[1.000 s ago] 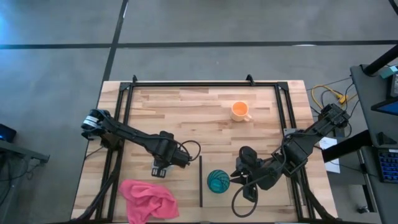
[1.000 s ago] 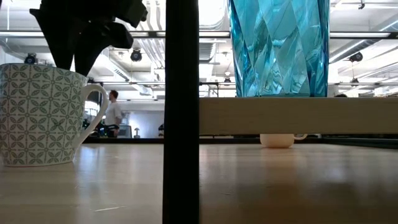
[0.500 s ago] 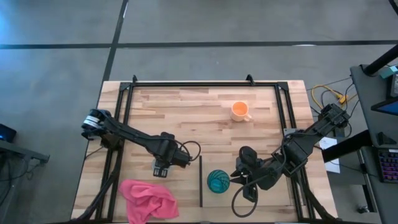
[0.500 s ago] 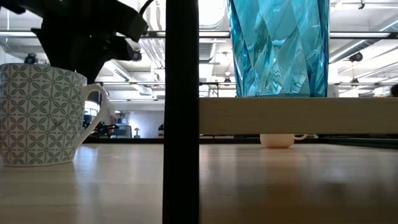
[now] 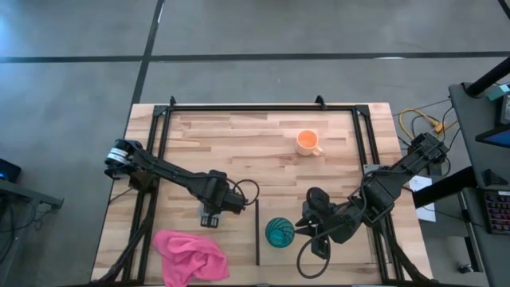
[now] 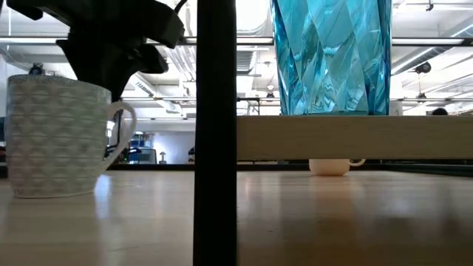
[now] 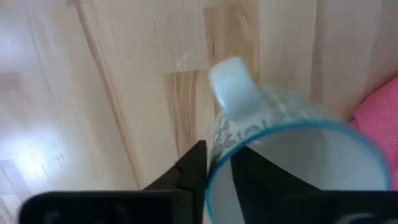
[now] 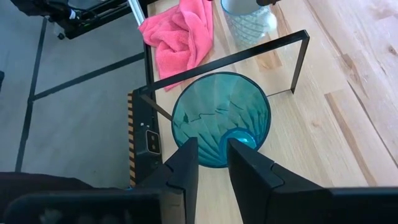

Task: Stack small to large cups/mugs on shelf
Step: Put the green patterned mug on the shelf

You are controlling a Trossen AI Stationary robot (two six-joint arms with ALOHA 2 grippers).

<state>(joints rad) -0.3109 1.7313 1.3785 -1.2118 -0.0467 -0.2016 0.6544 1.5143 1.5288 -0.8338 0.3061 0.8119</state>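
The white patterned mug (image 6: 55,137) is near the table's near-left, its handle (image 7: 233,87) pointing away from my left gripper (image 7: 219,171), which is closing on its rim from above (image 5: 211,215). The teal tumbler (image 5: 279,232) stands upright on the pale shelf board (image 6: 347,137), just right of the dark upright strip (image 5: 257,231). My right gripper (image 8: 212,165) sits at the tumbler's (image 8: 221,118) right side with a narrow gap between its fingers. The orange mug (image 5: 307,142) stands alone toward the far side. My left gripper is closing on the white mug's rim (image 7: 211,177) near the handle, one finger outside the wall (image 7: 189,174) and one inside (image 7: 252,177). It comes from above, pointing almost straight down. The mug stands upright on the table. My right gripper's fingertips are in view, but whether they touch the tumbler's wall I cannot tell.
A crumpled pink cloth (image 5: 191,253) lies at the near edge, left of the strip and close to the white mug. A black frame (image 5: 239,107) borders the tabletop. Bare wood lies between the orange mug and the shelf.
My left gripper has come down to the white mug and nudged it a little toward the table's right, closer to the shelf's upright strip, and the mug has stayed upright. My right gripper and the tumbler have kept still.
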